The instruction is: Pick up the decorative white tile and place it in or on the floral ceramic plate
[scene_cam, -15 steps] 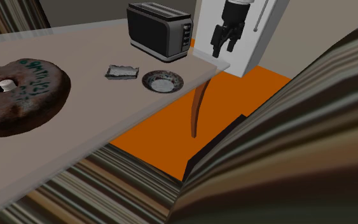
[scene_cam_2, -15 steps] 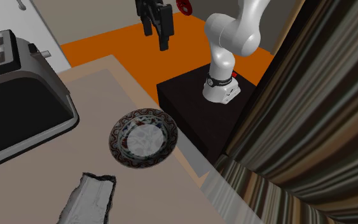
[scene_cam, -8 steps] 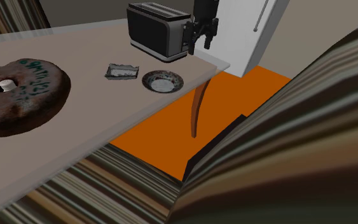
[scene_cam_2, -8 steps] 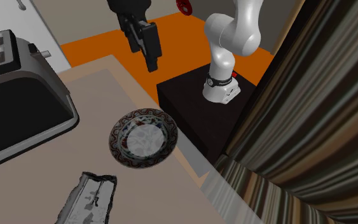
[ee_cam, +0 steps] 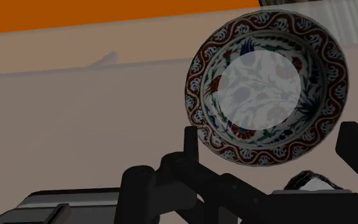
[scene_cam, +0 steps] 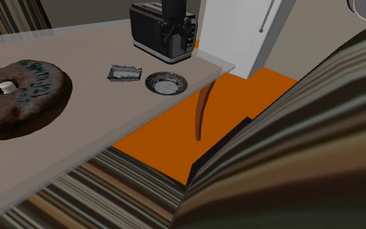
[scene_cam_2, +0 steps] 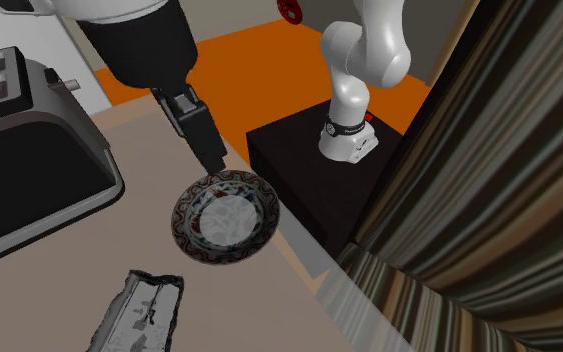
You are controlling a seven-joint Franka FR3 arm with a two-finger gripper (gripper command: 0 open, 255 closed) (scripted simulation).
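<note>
Shoulder view: a pale tabletop [scene_cam: 97, 123] runs across the left half of the frame. At upper centre stands a black and silver toaster [scene_cam: 150, 29], and the black gripper [scene_cam: 173, 39] hangs in front of it. Its fingers are hard to separate from the toaster here. Below the toaster, the grey-white tile [scene_cam: 124, 73] lies flat on the tabletop. Just right of it, apart from it, sits the patterned plate [scene_cam: 166, 82], close to the tabletop's edge. A large brown ring [scene_cam: 22, 94] lies at the far left. An orange floor [scene_cam: 168, 133] shows below the tabletop.

Second exterior view: the gripper [scene_cam_2: 212, 160] reaches down from the upper left, with its tip just above the plate's [scene_cam_2: 259, 195] upper rim. The tile [scene_cam_2: 144, 310] lies at the bottom edge, left of the plate and well apart from the gripper. The white arm [scene_cam_2: 364, 60] rises from the black stand [scene_cam_2: 299, 160] at upper right.

Wrist view: the two fingers [ee_cam: 190, 143] stand apart, open and holding nothing. The floral plate [ee_cam: 199, 83] lies empty beyond them.
</note>
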